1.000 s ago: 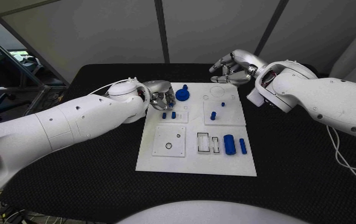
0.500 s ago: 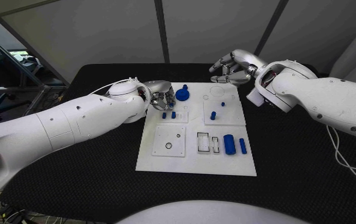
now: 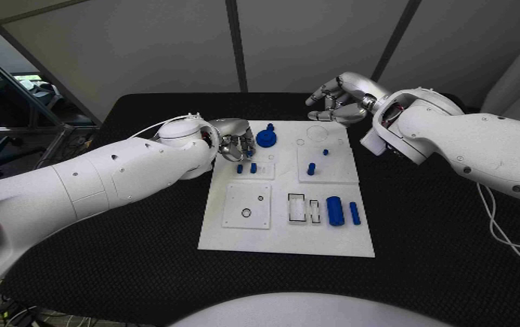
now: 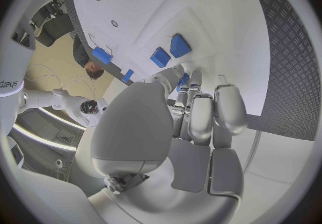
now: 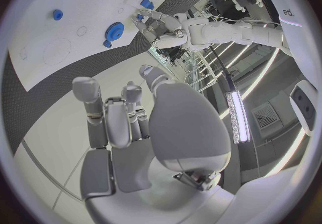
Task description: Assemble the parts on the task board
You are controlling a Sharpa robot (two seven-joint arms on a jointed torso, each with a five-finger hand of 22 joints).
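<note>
Left robot hand (image 3: 232,143) unmoved, fingers curled.

The head camera looks down on the task board (image 3: 287,192); both wrist cameras share it from behind their fingers.

White task board (image 3: 284,237) on black bench (image 3: 130,267), which shows a diamond-weave texture in the left wrist view. Parts dark blue: gear (image 3: 267,138), pegs (image 3: 246,168), cylinders (image 3: 335,211). Board slots outlined black. Left robot hand (image 3: 233,145) and right robot hand (image 3: 338,99) silver-grey; arms white. Wall panels grey.
</note>
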